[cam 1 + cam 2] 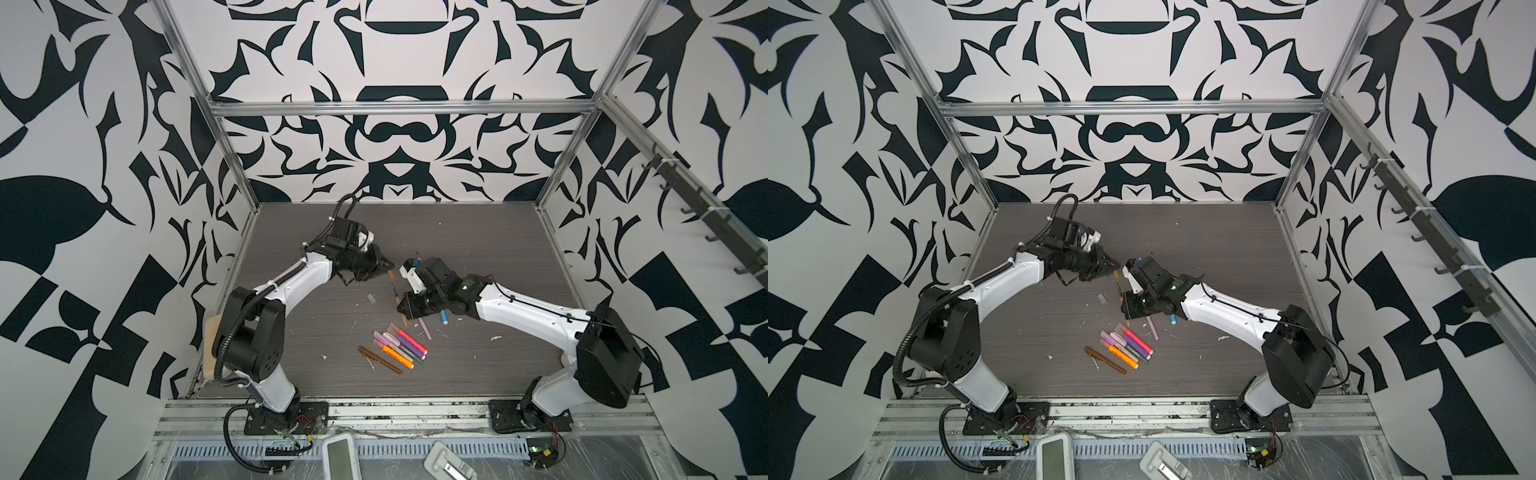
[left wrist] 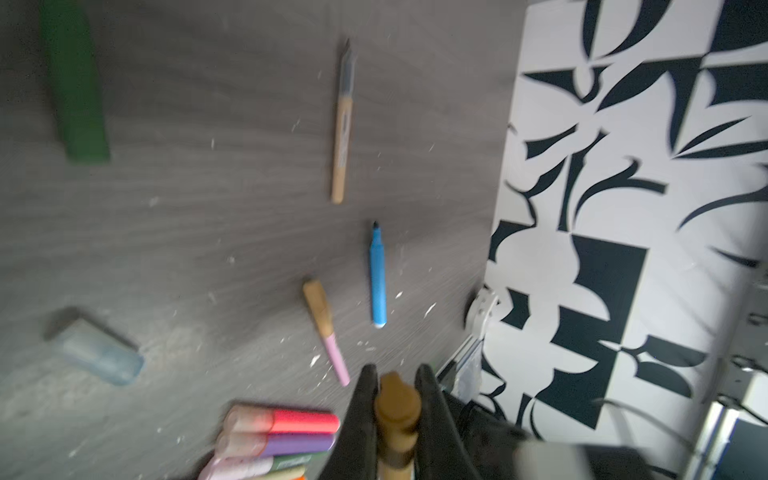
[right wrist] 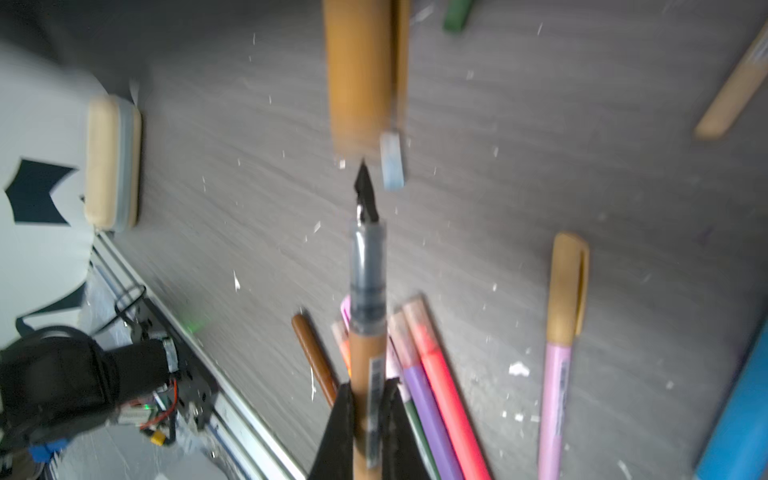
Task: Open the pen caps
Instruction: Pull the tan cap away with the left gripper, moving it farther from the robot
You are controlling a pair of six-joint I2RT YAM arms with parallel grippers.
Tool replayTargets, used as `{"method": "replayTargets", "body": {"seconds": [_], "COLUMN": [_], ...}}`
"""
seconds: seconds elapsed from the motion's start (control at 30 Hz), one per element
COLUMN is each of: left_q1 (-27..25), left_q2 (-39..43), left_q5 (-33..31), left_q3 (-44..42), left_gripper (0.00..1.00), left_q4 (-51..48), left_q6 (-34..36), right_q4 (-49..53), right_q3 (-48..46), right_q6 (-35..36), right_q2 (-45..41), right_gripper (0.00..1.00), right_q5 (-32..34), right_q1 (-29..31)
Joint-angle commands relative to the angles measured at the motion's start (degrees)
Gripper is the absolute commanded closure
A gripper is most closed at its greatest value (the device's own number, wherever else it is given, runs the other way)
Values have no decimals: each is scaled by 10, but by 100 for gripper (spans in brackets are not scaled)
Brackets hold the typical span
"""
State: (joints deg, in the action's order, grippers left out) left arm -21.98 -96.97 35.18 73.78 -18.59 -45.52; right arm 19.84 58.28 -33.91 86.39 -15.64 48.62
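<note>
Nearest the camera, on the shelf below the near edge of the table (image 1: 478, 232), lie a white flat device (image 1: 340, 455) and, to its right, a grey bracket-like piece (image 1: 451, 463). At the table's left edge a beige block (image 1: 211, 340) rests against the frame. Left gripper (image 1: 388, 266) hangs over the middle of the table, jaws closed on a gold cap (image 2: 397, 409); the cap is off its pen and touches nothing else. Near of that gripper a pale blue cap (image 1: 371, 299) lies loose on the surface. Toward the near side a brown pen (image 1: 380, 360) lies just left of a bundle of pens (image 1: 401, 345) in pink, purple, orange and green, lying side by side and touching; those ends that show in the left wrist view carry translucent caps. Right gripper (image 1: 400, 305) sits just right of centre, jaws closed on the body of a gold pen (image 3: 360, 353), whose black tip is bare and points at the gold cap with a gap between them. Under the right arm lie a pink pen (image 3: 555, 395), capped in gold, and to its right a blue pen (image 1: 444, 318) with its tip uncovered. A second gold pen (image 3: 731, 95) lies on the table apart from the bundle. A green cap (image 2: 75, 83) also lies loose; it is blurred, and its place cannot be fixed from the top views. White flecks (image 1: 496, 338) are scattered across the surface
</note>
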Motion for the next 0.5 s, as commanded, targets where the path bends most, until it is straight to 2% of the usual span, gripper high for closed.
{"method": "replayTargets", "body": {"seconds": [0.0, 0.13, 0.2, 0.33, 0.47], "left_q1": [47, 89, 91, 91, 90], "left_q2": [-38, -126, -165, -193, -212], "left_q5": [17, -52, -93, -165, -192], "left_q3": [111, 284, 352, 373, 351], "left_gripper": [100, 100, 100, 100, 100], "left_q4": [-66, -209, -277, -332, -334], "left_q6": [62, 170, 217, 261, 277], "right_q4": [-11, -41, -11, 58, 73], "right_q3": [-34, -66, -53, -7, 18], "right_q6": [-30, -58, -50, -11, 14], "right_q2": [-18, -63, -89, -107, -86], "right_gripper": [100, 100, 100, 100, 100], "right_q5": [-8, 1, 31, 72, 48], "right_q1": [34, 44, 40, 15, -57]}}
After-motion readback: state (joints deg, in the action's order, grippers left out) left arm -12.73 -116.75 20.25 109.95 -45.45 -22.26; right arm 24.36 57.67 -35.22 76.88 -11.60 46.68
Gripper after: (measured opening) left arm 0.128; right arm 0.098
